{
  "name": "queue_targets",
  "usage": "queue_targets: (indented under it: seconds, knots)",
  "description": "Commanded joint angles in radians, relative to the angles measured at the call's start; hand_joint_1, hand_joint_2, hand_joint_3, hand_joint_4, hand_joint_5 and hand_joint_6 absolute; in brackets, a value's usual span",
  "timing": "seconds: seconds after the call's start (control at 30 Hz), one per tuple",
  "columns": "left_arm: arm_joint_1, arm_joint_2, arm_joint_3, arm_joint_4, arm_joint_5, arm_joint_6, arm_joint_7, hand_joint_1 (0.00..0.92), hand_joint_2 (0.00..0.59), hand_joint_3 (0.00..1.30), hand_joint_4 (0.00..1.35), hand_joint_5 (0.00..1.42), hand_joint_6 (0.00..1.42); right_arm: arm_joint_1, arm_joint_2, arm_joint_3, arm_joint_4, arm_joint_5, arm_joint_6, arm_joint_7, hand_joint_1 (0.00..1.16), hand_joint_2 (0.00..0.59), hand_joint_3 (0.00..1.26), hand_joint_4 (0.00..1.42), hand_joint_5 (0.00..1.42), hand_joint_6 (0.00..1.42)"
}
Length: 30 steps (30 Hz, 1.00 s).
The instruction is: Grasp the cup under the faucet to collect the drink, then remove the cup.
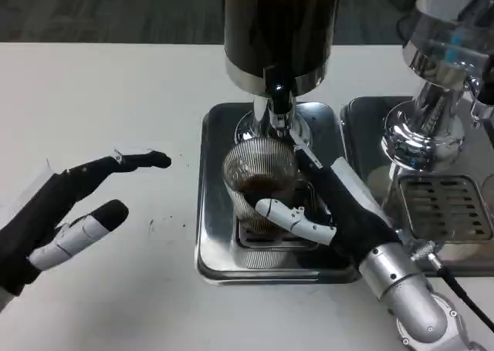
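Observation:
A ribbed clear glass cup (259,183) stands on the drip grate of a steel tray (216,235), right below the faucet (279,112) of a dark drink dispenser (279,27). Dark drink sits in the cup's bottom. My right hand (332,212) grips the cup from its right side, one white finger wrapped across the front. My left hand (65,208) hovers open over the white table at the left, fingers apart and holding nothing.
A second chrome dispenser (432,96) with its own tray and grate (444,204) stands at the right, close beside my right forearm (405,297). A black cable (463,297) runs near the right edge. White table (108,104) spreads to the left.

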Motion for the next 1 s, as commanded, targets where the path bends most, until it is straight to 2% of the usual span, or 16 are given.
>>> queue_targets:
  seconds: [0.03,0.27,0.43,0.53,1.0]
  knots:
    - [-0.003,0.009,-0.004,0.0,0.006,0.01,-0.002,0.0,0.102,0.37,0.25,0.21,0.19,0.02,-0.008,0.009,-0.004,-0.028,0.04,-0.005,0.77,0.203,0.0,0.0,0.0,0.0]
    - [-0.006,0.008,-0.003,0.007,0.006,0.012,-0.002,0.0,0.102,0.37,0.25,0.21,0.19,0.014,-0.005,0.006,0.008,-0.012,0.041,0.005,0.78,0.204,0.0,0.0,0.0,0.0]
    - [-0.007,0.01,-0.004,0.011,0.006,0.01,-0.004,0.0,0.102,0.37,0.26,0.21,0.19,0.031,0.024,-0.033,0.033,0.046,0.017,-0.016,0.54,0.211,0.0,0.0,0.0,0.0]
    - [-0.01,0.011,-0.004,0.015,0.005,0.01,-0.006,0.0,0.102,0.37,0.26,0.21,0.19,0.037,0.027,-0.05,0.036,0.071,-0.004,-0.019,0.48,0.219,0.0,0.0,0.0,0.0]
    - [-0.032,0.014,-0.009,0.041,-0.002,0.007,-0.025,0.0,0.102,0.37,0.26,0.21,0.19,0.067,0.031,-0.085,0.012,0.083,-0.039,-0.048,0.47,0.24,0.0,0.0,0.0,0.0]
